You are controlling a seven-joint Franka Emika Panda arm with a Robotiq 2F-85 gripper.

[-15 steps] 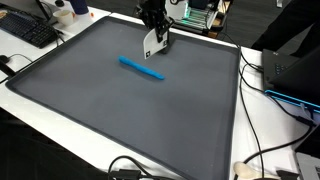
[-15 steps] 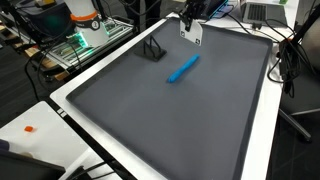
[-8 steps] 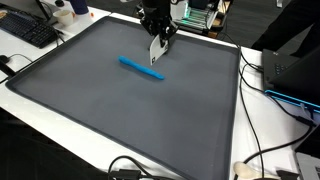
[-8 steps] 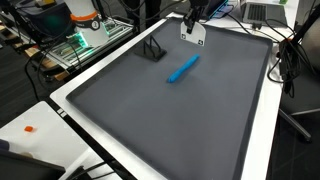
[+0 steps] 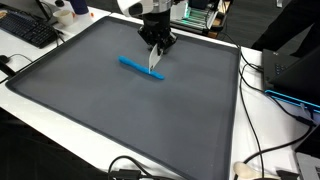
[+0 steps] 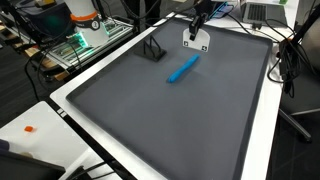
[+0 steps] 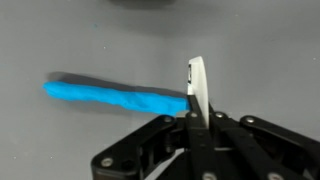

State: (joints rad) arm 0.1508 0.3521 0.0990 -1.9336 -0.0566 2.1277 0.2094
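Note:
My gripper (image 5: 157, 43) is shut on a thin white flat piece (image 5: 155, 60) that hangs down from the jaws. It hovers above the dark grey mat (image 5: 110, 110), just beyond the right end of a long blue stick (image 5: 141, 68) that lies flat. In an exterior view the gripper (image 6: 200, 22) holds the white piece (image 6: 196, 41) above and behind the blue stick (image 6: 182, 68). In the wrist view the white piece (image 7: 197, 88) stands edge-on between the jaws of the gripper (image 7: 197, 118), with the blue stick (image 7: 115, 97) stretching left behind it.
The mat lies on a white table (image 5: 262, 120). A keyboard (image 5: 30, 30) is at the far left, cables (image 5: 262, 90) run along the right side, and a small black stand (image 6: 152, 50) sits on the mat's far edge. Electronics (image 6: 85, 30) stand beside the table.
The gripper has moved lower and nearer the blue stick's end with the white piece, which has turned more edge-on. The stick has not moved.

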